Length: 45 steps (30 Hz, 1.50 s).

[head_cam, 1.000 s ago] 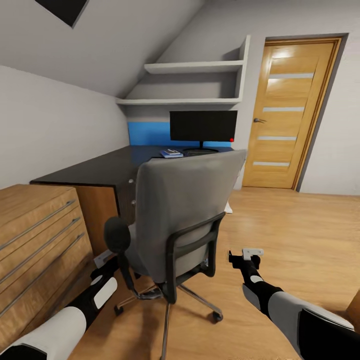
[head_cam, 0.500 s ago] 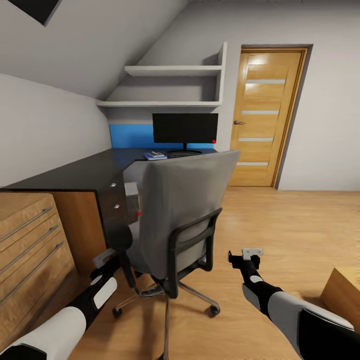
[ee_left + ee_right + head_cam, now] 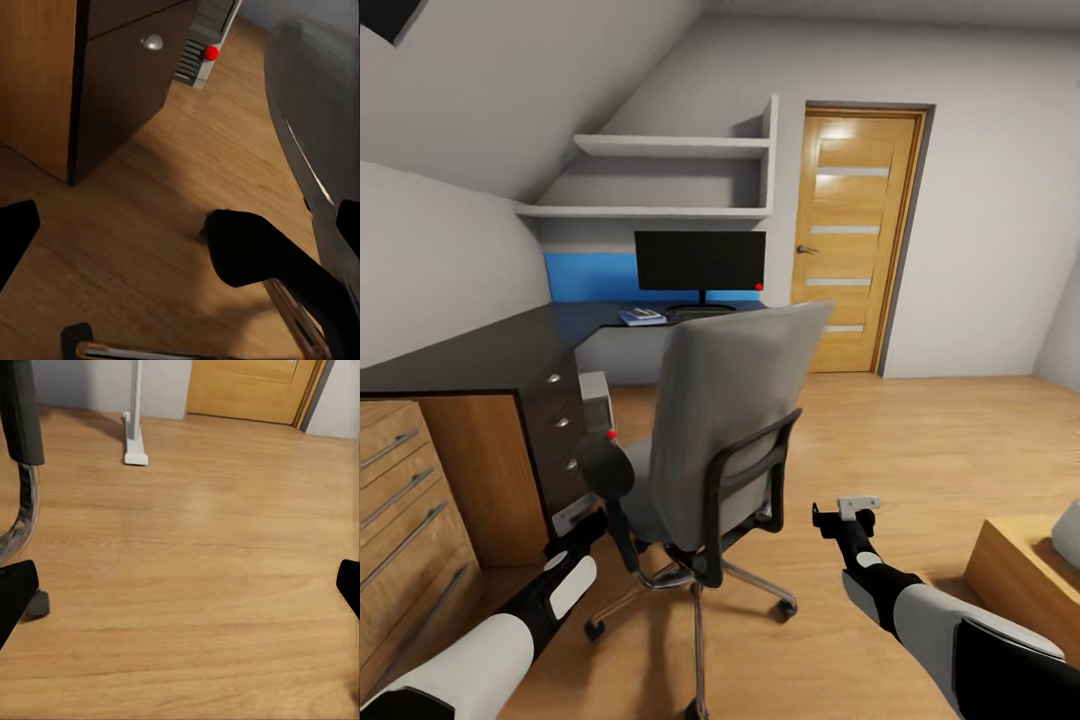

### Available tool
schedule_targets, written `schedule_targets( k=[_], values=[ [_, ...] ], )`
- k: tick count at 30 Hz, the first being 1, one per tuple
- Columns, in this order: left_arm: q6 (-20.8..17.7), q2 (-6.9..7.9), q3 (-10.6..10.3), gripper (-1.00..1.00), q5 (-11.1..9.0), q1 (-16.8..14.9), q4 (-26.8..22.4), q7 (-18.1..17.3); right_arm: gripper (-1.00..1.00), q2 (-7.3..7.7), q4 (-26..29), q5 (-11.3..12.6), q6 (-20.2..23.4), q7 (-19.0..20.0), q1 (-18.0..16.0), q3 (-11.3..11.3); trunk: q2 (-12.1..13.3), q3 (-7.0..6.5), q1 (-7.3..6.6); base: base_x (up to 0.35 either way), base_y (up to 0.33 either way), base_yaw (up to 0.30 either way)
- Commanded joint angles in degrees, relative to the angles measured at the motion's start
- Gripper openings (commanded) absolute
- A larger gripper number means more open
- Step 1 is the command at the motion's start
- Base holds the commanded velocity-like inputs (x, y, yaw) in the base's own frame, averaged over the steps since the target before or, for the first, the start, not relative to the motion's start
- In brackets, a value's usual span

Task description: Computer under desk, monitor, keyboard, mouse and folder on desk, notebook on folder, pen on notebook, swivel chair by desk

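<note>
Clearly, with both our grippers' fingers spread and empty, we risk bumping the grey padded swivel chair in front of the glossy black worktop.

Glossy black desk, grey cloth swivel chair, wood-plank floor.

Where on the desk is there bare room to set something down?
The near stretch of the desk, from the drawer end toward the corner, looks bare. It is crowded by the far wall, where the monitor, keyboard and folder sit.
</note>
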<state>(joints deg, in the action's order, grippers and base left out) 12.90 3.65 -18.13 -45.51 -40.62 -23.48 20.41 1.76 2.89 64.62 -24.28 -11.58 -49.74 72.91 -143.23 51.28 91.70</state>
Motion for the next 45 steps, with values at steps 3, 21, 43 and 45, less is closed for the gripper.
schedule_targets(
  k=[3,21,43,45],
  values=[
    [0.2,0.04,-2.5,1.00,-0.5,0.0,-0.1,0.3,1.00,0.03,0.2,0.1,0.0,-0.5,0.0,0.5,0.0,-0.06,0.00,0.224,-0.048,-0.126],
    [0.3,0.13,-3.0,1.00,-0.5,0.0,-0.1,0.3,1.00,0.04,0.2,0.1,0.0,-0.5,0.0,0.5,0.0,-0.58,0.00,0.067,-0.078,-0.160],
    [0.3,0.13,-3.0,1.00,-0.8,0.0,-0.1,0.3,1.00,-1.67,0.2,0.0,0.1,-0.6,0.2,0.5,0.0,-0.62,0.00,-0.199,0.047,-0.015],
    [0.3,0.13,-3.0,1.00,-0.8,0.0,-0.1,0.3,1.00,-1.67,0.2,0.0,0.1,-0.6,0.2,0.5,0.0,-0.62,0.00,-0.326,0.019,0.000]
  ],
)
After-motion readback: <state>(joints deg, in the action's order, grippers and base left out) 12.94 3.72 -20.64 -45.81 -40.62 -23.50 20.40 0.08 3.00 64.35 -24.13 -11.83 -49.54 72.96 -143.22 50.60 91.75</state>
